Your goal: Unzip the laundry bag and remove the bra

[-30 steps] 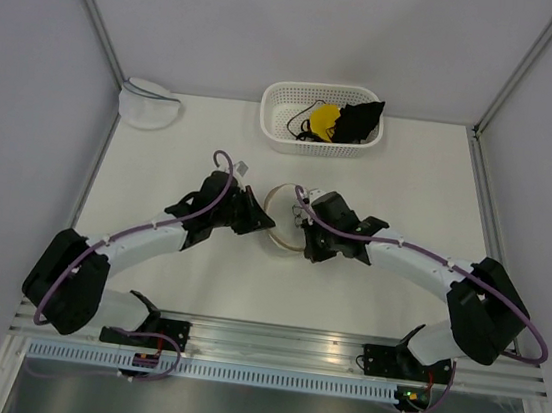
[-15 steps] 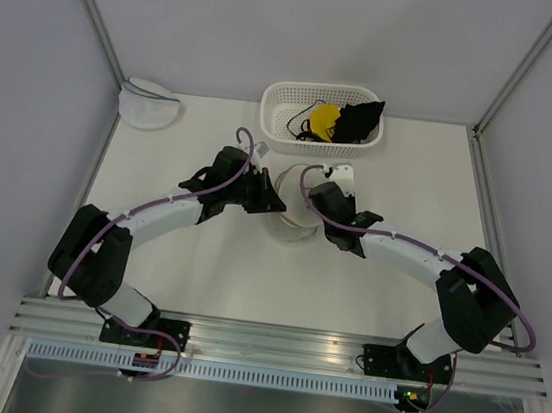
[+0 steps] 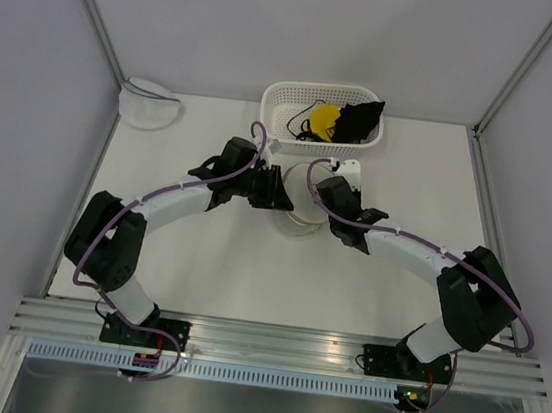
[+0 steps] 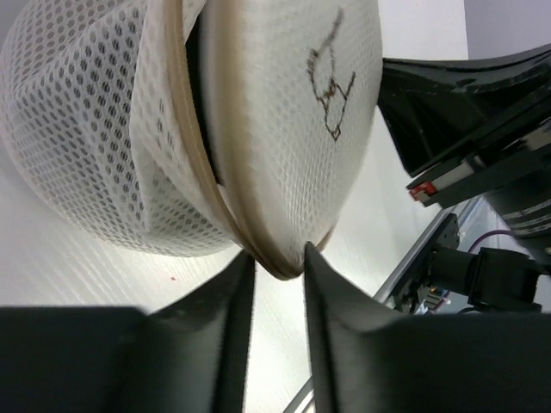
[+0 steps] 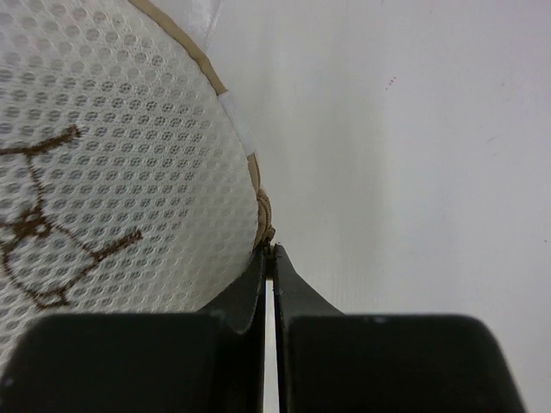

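Note:
The laundry bag (image 3: 298, 219), white mesh with a tan rim, stands on edge between my two grippers at mid-table. In the left wrist view the laundry bag (image 4: 284, 112) shows its zip parted, with a dark strip in the gap between its halves. My left gripper (image 3: 282, 199) (image 4: 277, 255) is open a little, the tan rim sitting between its tips. My right gripper (image 3: 315, 213) (image 5: 271, 249) is shut on the small zipper pull (image 5: 272, 243) at the rim of the laundry bag (image 5: 112, 155). The bra is hidden.
A white basket (image 3: 274, 126) at the back holds a yellow round item (image 3: 322, 121) and black fabric (image 3: 359, 121). Another white pouch (image 3: 148, 102) with a grey-blue rim lies at the back left corner. Frame posts stand at both back corners.
Both arms have carried the bag a little toward the back of the table. The left jaws, shut before, have parted slightly around the rim. The right jaws stay shut.

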Controlling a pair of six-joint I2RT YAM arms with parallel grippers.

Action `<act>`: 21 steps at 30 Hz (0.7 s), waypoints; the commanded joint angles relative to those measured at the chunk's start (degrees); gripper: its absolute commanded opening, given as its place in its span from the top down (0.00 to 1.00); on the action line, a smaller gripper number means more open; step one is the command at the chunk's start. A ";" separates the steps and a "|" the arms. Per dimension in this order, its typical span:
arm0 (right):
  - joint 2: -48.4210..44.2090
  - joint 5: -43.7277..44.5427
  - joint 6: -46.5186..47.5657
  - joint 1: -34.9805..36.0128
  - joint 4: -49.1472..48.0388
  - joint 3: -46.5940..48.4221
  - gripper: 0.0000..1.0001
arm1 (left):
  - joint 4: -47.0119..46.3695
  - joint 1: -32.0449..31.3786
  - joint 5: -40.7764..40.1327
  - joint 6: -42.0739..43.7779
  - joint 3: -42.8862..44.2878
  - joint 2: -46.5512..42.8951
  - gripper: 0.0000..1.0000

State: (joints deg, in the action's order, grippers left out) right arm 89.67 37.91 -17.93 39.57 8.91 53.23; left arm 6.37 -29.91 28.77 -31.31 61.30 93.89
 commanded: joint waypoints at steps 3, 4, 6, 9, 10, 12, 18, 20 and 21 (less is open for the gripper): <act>-2.57 -6.69 0.10 -0.90 2.16 0.47 0.81 | -4.08 -0.14 -1.26 -1.90 -4.86 -6.34 0.54; -2.57 -7.14 -0.43 -0.90 3.73 0.64 0.60 | -4.61 -0.23 -1.26 -2.26 -5.92 -6.96 0.52; -3.44 -7.93 -2.27 -0.90 5.33 0.65 0.48 | -5.31 -0.85 -1.18 -3.14 -6.36 -7.23 0.52; -6.86 -9.60 -3.59 -0.81 6.91 -0.06 0.38 | -6.02 -1.81 -0.91 -3.84 -7.07 -7.14 0.51; -9.22 -10.57 -3.60 -0.73 7.26 -0.32 0.37 | -6.02 -1.90 -1.09 -4.02 -7.77 -7.31 0.52; -11.70 -12.06 -3.25 -0.72 7.00 -1.28 0.36 | -7.50 -1.99 -2.49 -4.81 -8.56 -8.28 0.52; -15.40 -21.11 0.35 -0.72 4.81 0.20 0.33 | -7.16 -1.64 -19.61 -8.06 -13.57 -15.21 0.53; -14.01 -23.74 0.79 -0.72 3.40 1.08 0.33 | -7.34 -1.55 -25.77 -8.68 -15.41 -16.28 0.54; -13.30 -24.28 0.97 -0.64 3.05 2.21 0.33 | -7.25 -1.03 -27.87 -8.94 -16.03 -16.45 0.55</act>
State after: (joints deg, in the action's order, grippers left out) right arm 74.70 19.07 -18.57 38.76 13.93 52.45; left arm 1.34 -31.73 12.12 -37.15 46.61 79.90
